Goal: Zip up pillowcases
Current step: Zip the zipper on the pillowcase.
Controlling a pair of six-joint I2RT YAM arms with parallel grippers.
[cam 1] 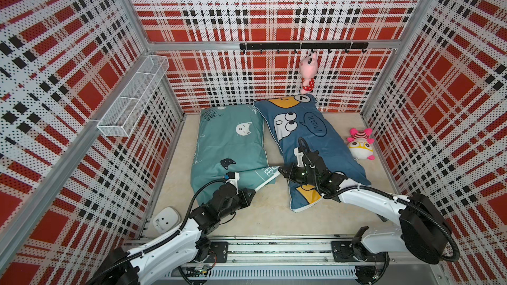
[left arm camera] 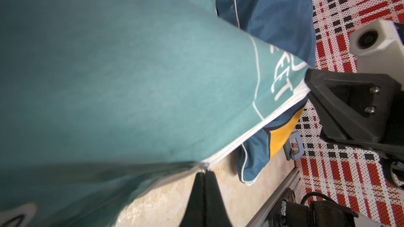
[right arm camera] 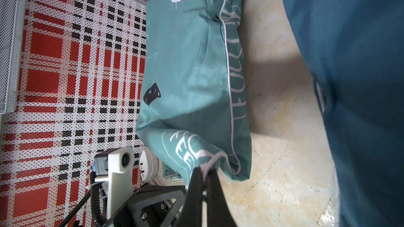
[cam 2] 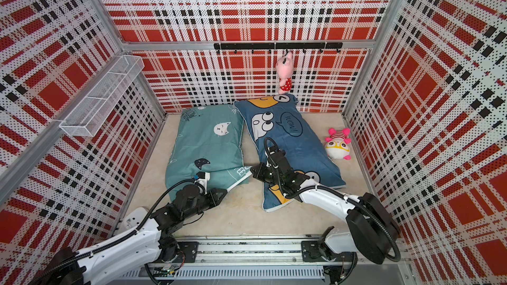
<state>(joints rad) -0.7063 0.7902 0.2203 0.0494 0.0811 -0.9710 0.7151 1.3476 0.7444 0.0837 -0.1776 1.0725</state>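
In both top views the teal case point(cam 1: 227, 143) point(cam 2: 205, 146) lies flat, with the blue case point(cam 1: 329, 154) just beside it toward the right arm, and both grippers sit at its near edge. In the left wrist view the left gripper point(left arm camera: 204, 172) is pressed together on the zipper pull point(left arm camera: 204, 165) along that edge. In the right wrist view the right gripper point(right arm camera: 204, 171) pinches the teal case's near corner.

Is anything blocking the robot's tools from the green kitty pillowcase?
Nothing visible is. Both tools touch the teal pillowcase: the left tool is shut at its white zipper edge, and the right tool is shut on its near corner. The blue pillowcase lies beside it, not between.
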